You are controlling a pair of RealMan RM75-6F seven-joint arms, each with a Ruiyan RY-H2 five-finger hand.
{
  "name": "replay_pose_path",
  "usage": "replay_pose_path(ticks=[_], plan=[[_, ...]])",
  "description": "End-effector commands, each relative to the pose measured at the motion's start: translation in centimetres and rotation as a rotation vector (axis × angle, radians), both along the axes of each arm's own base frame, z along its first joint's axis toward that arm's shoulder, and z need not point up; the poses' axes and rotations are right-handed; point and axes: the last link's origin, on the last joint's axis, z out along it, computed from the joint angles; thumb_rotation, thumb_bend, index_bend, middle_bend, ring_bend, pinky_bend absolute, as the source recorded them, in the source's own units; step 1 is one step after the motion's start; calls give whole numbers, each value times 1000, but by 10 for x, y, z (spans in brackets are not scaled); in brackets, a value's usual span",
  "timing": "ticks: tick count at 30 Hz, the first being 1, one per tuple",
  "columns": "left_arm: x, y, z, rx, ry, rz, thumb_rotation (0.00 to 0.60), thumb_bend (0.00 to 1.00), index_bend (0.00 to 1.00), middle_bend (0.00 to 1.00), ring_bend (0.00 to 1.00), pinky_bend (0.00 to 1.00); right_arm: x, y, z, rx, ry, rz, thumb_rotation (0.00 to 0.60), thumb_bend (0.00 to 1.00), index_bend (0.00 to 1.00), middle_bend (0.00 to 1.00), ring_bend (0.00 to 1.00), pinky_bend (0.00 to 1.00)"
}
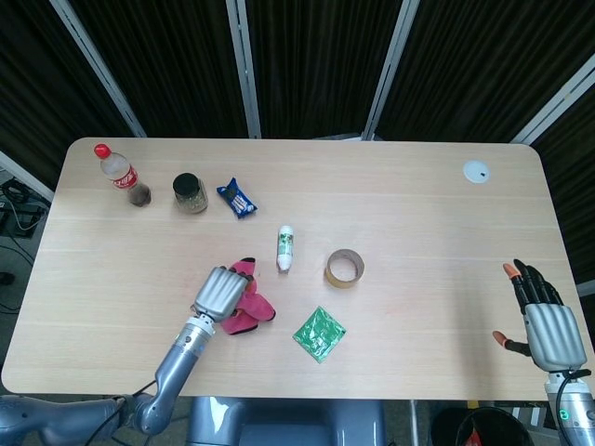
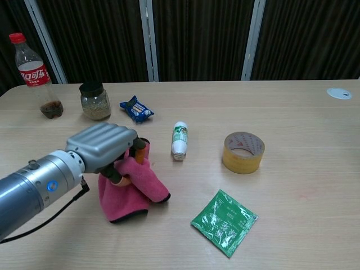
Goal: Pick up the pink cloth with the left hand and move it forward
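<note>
The pink cloth (image 1: 249, 307) (image 2: 134, 188) lies crumpled near the table's front, left of centre. My left hand (image 1: 219, 294) (image 2: 107, 147) is over its left part, fingers curled down into the fabric and gripping it; the cloth hangs bunched from the fingers with its lower edge on the table. My right hand (image 1: 544, 316) is held above the table's front right edge, fingers spread and holding nothing; the chest view does not show it.
A small white bottle (image 1: 285, 249) lies just beyond the cloth, a tape roll (image 1: 344, 268) to its right, a green packet (image 1: 320, 334) in front. Further back left stand a cola bottle (image 1: 119, 173), a jar (image 1: 190, 193) and a blue snack pack (image 1: 237, 198).
</note>
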Motion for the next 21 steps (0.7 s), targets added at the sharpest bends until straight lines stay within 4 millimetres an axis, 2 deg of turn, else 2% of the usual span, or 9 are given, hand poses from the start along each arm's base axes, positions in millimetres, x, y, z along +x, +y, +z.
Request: replay_pose_path(ticks=[1, 9, 21], plan=[[-2, -7, -12, -33, 29, -17, 600, 654, 859, 590, 487, 549, 0, 0, -1, 3, -3, -2, 600, 0, 0, 0, 0, 164], [-23, -8, -17, -42, 70, 3, 600, 654, 859, 590, 487, 549, -1, -2, -2, 7, -7, -7, 600, 0, 0, 0, 0, 164], [-74, 12, 10, 28, 161, 73, 600, 654, 859, 590, 487, 549, -1, -2, -3, 9, -5, -6, 600, 0, 0, 0, 0, 164]])
